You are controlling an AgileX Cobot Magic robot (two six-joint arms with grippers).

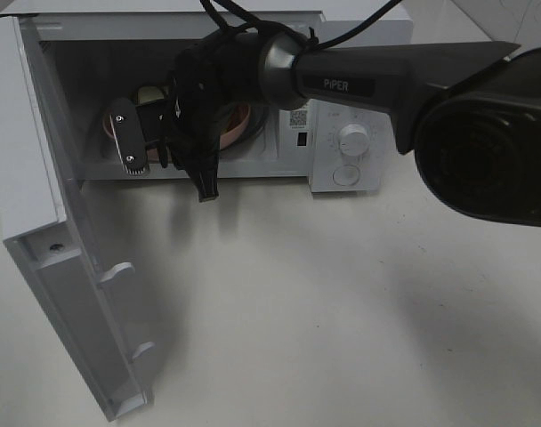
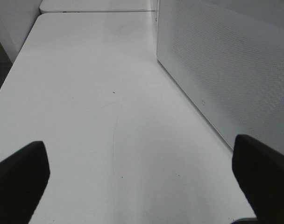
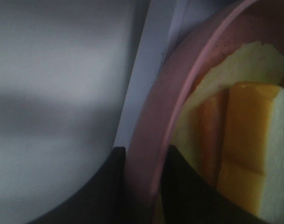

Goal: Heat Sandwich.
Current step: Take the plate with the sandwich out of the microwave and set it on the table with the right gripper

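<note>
The sandwich [image 3: 244, 140], pale bread with orange crust and yellow filling, lies on the round pink plate [image 3: 153, 140]. My right gripper [image 3: 142, 186] is shut on the plate's rim, one dark finger [image 3: 116, 186] on each side. In the exterior high view the right gripper [image 1: 133, 147] reaches into the open microwave [image 1: 288, 62]. There the arm hides most of the pink plate [image 1: 239, 124], and only a pale bit of the sandwich [image 1: 149, 92] shows. My left gripper [image 2: 142, 182] is open and empty, low over the white table.
The microwave door [image 1: 39, 178] stands open on the left, swung out over the table [image 1: 342, 302]. The control panel with its knob [image 1: 353, 138] and button [image 1: 346, 173] is on the right. In the left wrist view the microwave's perforated door stands beside the left gripper.
</note>
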